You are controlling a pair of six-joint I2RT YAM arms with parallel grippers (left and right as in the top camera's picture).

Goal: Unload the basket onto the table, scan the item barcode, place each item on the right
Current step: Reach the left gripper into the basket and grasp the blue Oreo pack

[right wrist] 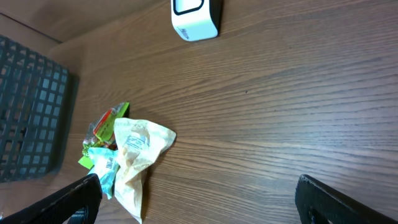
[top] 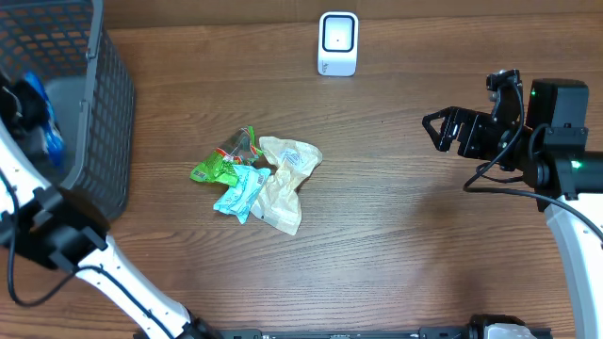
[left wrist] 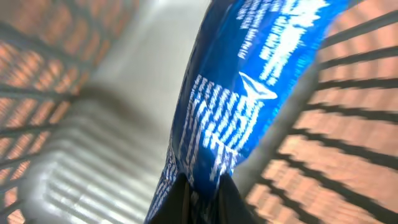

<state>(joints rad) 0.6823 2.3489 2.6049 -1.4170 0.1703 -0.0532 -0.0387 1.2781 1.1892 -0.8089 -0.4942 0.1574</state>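
- Left gripper is pinched tight on a blue packet, inside the grey mesh basket at upper left.
- Right gripper, at right, gapes wide and holds nothing.
- White scanner stands top centre.

Overhead: straight down on the whole table, basket left, scanner at far edge. Left wrist: inside basket, nose-close to a blue pack, blurred. Right wrist: set back, angled down from the right, sharing scanner, wrapper pile and basket with overhead.
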